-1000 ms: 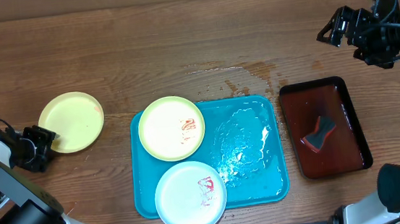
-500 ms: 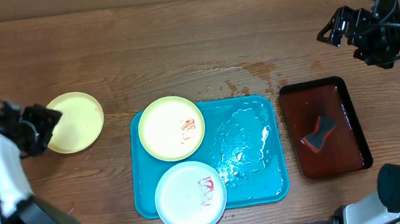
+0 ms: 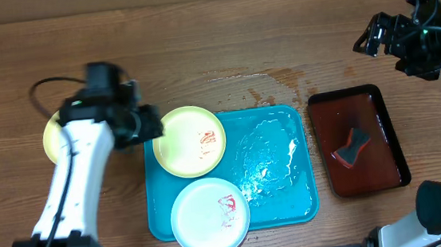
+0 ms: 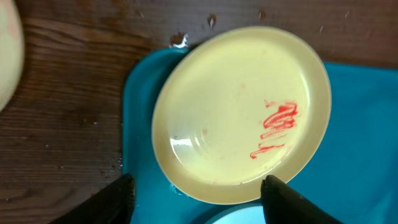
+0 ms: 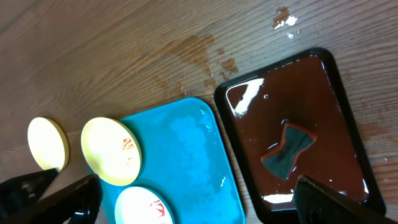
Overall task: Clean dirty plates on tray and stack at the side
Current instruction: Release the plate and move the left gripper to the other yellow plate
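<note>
Yellow-green plate on the tray is next: left gripper hovers over it, spread and empty, needing its rim; right gripper idles wide open.

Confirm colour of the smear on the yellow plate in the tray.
Red smear; left wrist view shows it best.

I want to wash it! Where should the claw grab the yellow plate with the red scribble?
The rim of the yellow plate, far-left, by the tray's corner. It rests tilted on the tray's rim, so coming from the left probably lets the left claw slip under.
</note>
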